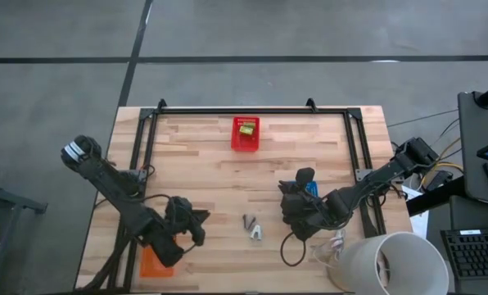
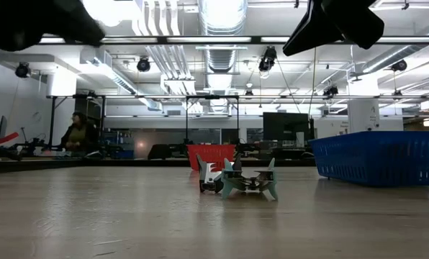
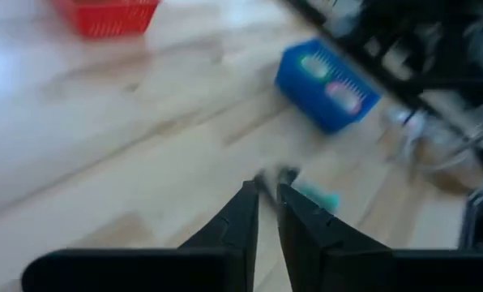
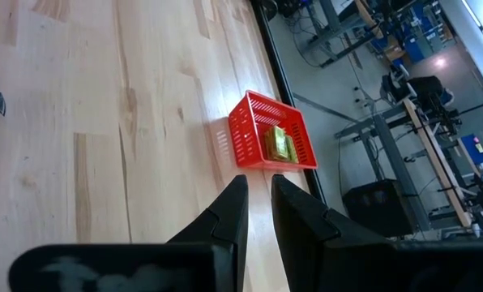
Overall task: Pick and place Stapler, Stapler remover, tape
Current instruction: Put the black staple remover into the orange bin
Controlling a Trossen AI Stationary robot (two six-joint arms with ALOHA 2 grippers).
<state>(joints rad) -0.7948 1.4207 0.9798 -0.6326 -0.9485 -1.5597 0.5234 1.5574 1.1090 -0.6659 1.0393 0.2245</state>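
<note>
Wooden table [image 1: 219,176]: stapler [image 1: 246,129] sits in red basket [image 1: 245,134] at 12 o'clock, tape [image 3: 328,79] in blue basket [image 3: 326,85], staple remover [image 1: 255,231] loose at 6 o'clock. Left gripper [image 3: 265,203] at 7 o'clock and right gripper [image 4: 258,197] at 4 o'clock both nearly pressed together, empty. Remover step looks pending; left needs to spread, then descend onto it.

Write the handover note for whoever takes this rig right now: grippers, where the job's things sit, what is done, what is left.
Left gripper: over the near-left of the table, fingers nearly closed, holding nothing visible.
Right gripper: near-right, beside the blue basket, fingers nearly closed, empty.
Stapler: in the red basket at the far edge. Done.
Tape: both rolls in the blue basket. Done.
Stapler remover: loose on the wood between the arms, with a small dark piece beside it.
Left: pick up the remover and place it.
</note>
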